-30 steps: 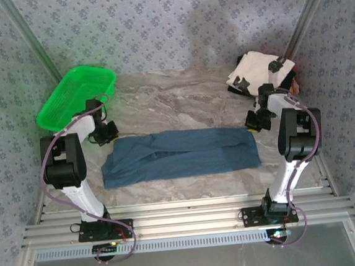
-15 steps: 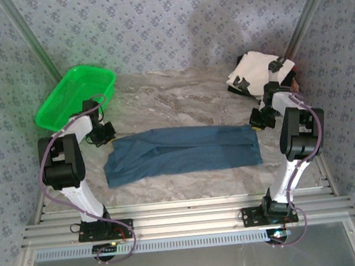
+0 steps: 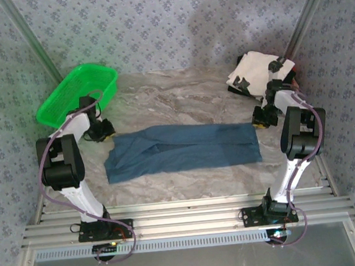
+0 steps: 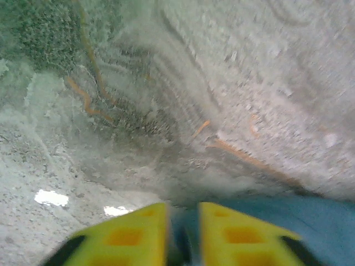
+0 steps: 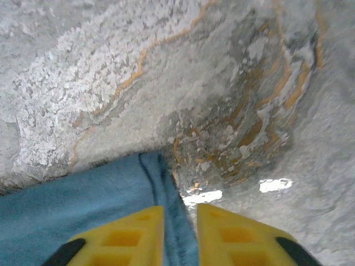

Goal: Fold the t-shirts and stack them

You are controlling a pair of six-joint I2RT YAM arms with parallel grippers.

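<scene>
Marble tbl [image 3: 181, 98] w/ dusty-blue tee [image 3: 185, 148] lying flat.

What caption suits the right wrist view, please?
Right gripper straddling the hemmed edge of the blue t-shirt on the marbled table.

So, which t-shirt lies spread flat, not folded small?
The dusty-blue t-shirt, stretched out in the middle; the white one with black patches sits folded at far right.

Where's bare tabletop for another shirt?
Widest bare marble lies beyond the blue t-shirt, between the green basket and the folded stack. A narrower strip runs between it and the near rail. Crowded: its far corners, at the left gripper and right gripper.
</scene>
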